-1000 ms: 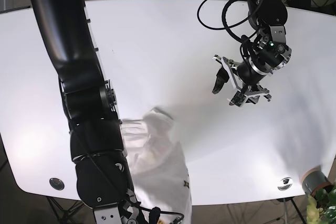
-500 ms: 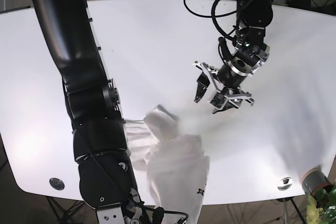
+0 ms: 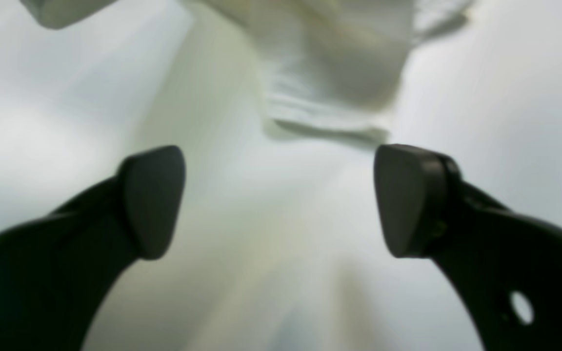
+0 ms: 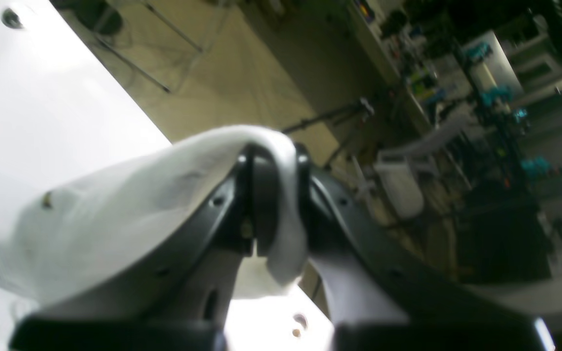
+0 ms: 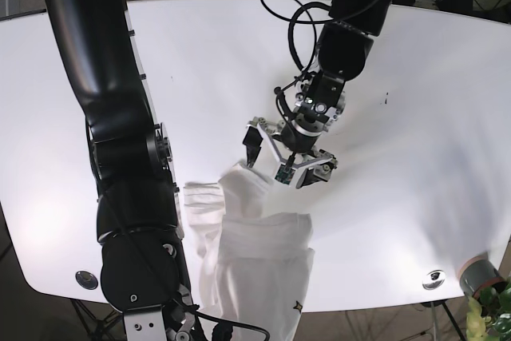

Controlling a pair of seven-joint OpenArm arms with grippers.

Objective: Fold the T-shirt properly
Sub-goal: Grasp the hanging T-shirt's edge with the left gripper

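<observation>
I see the white T-shirt (image 5: 255, 253) bunched at the near edge of the white table (image 5: 200, 61), part of it held up in the air. My right gripper (image 4: 273, 214) is clenched on a fold of the cloth, high above the table. In the last second my left gripper (image 5: 275, 157) has travelled from far out on the table down to the shirt; now its jaws stand wide apart, holding nothing, just beside the upper bunched corner of the shirt. I judge it is ready to take a second hold, so the shirt can be spread flat before any fold.
</observation>
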